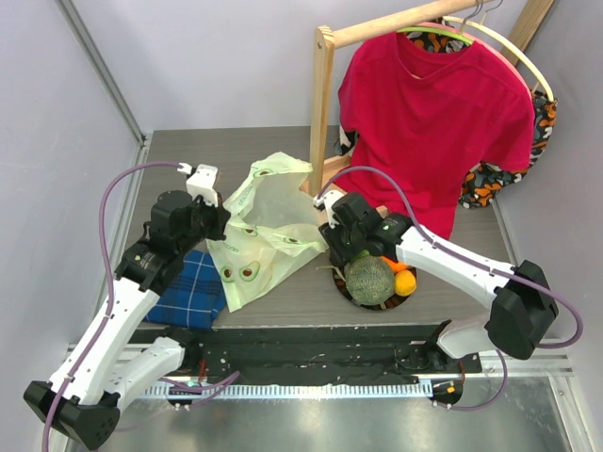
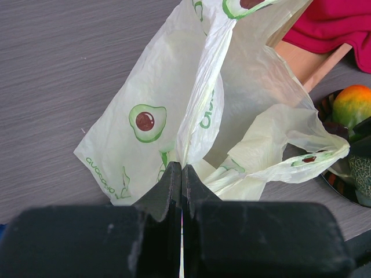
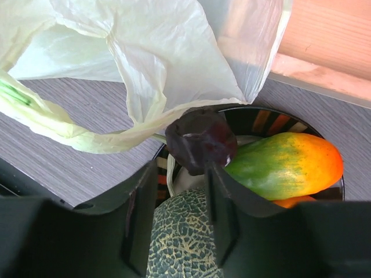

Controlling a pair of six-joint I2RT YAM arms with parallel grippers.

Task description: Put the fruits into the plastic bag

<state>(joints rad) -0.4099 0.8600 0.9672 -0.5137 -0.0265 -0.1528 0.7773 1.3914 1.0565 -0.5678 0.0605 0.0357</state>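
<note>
At the left pincer (image 2: 181,168), jaws shut tight, a fold of the plastic bag (image 2: 174,87) is pinched. The rest of the pale yellow-green film spreads ahead of it over the grey table (image 2: 58,69). Green lettering on the bag, upside down just ahead and left of the tips, appears to read "avocado". Three halved-avocado prints show from this wrist.

Beside the bag, the right pincer (image 3: 181,168) hangs over one dark plate (image 3: 272,119) with a striped rim. Its jaws stand partly apart, straddling one dark purple piece (image 3: 200,139); whether they press on it cannot be told.

Four fruits show at this pincer: the purple piece at its tips, one netted grey-green melon (image 3: 182,237) under its fingers, one green-to-orange piece (image 3: 284,165) to their right, and a sliver of one orange fruit (image 3: 290,201) below that. A bag handle reaches the plate's rim just left of the purple piece.

Behind the left pincer lies one blue plaid cloth (image 1: 193,287). Beyond the right pincer, one red shirt (image 1: 433,104) hangs on a wooden rack (image 1: 323,104).
</note>
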